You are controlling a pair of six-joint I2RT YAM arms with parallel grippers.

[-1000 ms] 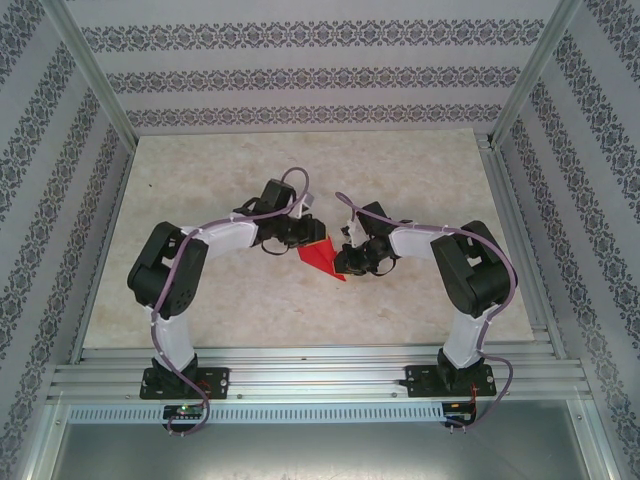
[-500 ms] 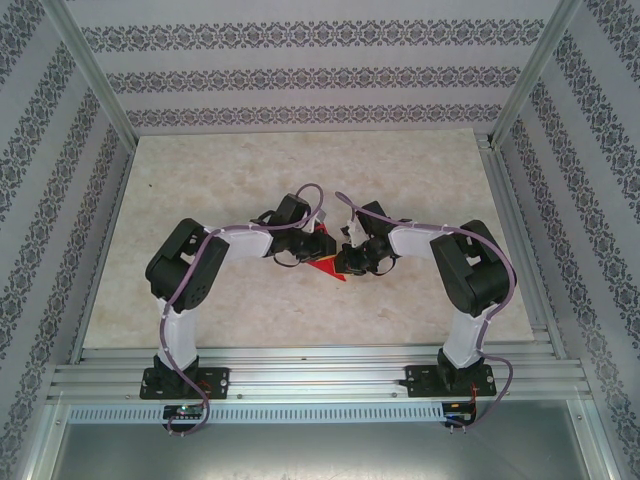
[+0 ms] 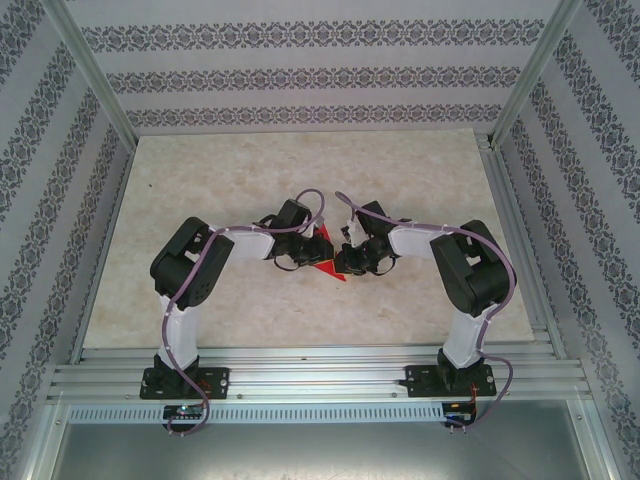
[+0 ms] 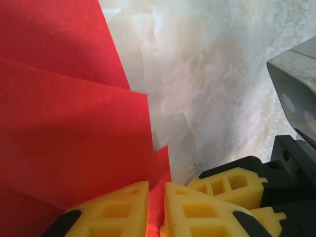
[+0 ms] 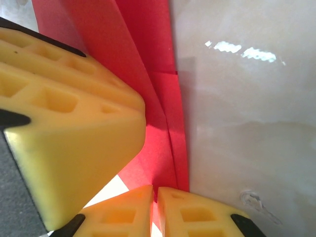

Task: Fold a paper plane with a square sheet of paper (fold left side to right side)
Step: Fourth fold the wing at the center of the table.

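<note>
Closure of the fold nears: left gripper [image 4: 157, 197], clenched on the paper plane [image 4: 64, 123], has moved rightward beside the likewise clenched right gripper [image 5: 154, 197].

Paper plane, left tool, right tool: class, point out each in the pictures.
paper plane [image 4: 69, 123]: left wrist view, broad red flap.
left tool [image 4: 157, 198]: left wrist view, midway between its yellow fingertips.
right tool [image 5: 154, 201]: right wrist view, midway between its yellow fingertips.

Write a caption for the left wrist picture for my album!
Left hand pinching the red paper plane, with the marbled table behind.
</note>
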